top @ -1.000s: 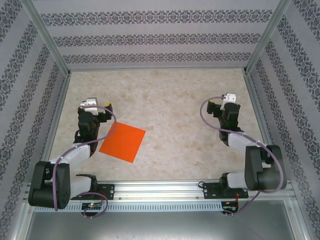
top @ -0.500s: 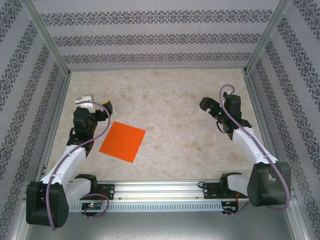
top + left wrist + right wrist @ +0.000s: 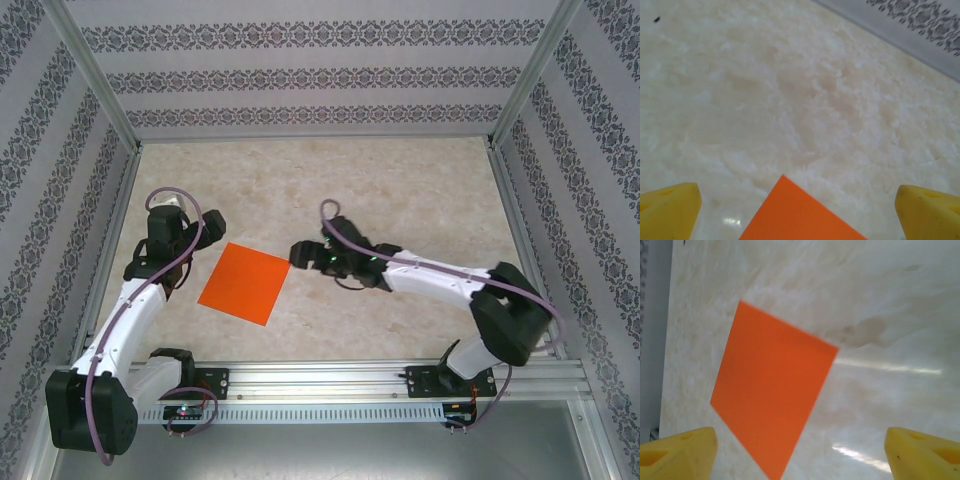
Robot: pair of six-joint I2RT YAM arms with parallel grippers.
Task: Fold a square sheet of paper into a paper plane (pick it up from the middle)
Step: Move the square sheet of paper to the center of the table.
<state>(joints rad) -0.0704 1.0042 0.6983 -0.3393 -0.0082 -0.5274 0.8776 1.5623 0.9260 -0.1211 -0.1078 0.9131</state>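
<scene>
**Orange sheet lies flat between two spread grippers**

Grey walls with dark floral-patterned bands [image 3: 320, 70] and a metal frame close in a pale, marbled beige tabletop [image 3: 400, 180]. The white-and-black left arm [image 3: 125, 310] rises along the left edge of the table. The right arm [image 3: 440, 280] stretches low across the table toward the left.

The square sheet of thin bright orange paper [image 3: 246, 284] lies flat and unfolded on the near-left part of the table, turned slightly askew to the table's edges. It sits between the two grippers, and neither holds it.

The left gripper [image 3: 799, 207] hovers just beside the sheet's far-left corner. In the left wrist view that corner pokes up from the bottom edge, midway between the yellow fingertips [image 3: 670, 207], which stand spread wide.

The right gripper [image 3: 800, 452] is just beside the sheet's right corner, and whether it touches the paper I cannot tell. In the right wrist view the sheet lies ahead, toward the left fingertip. These yellow fingertips [image 3: 925, 452] are also wide apart, with nothing between them but table and paper below.
</scene>
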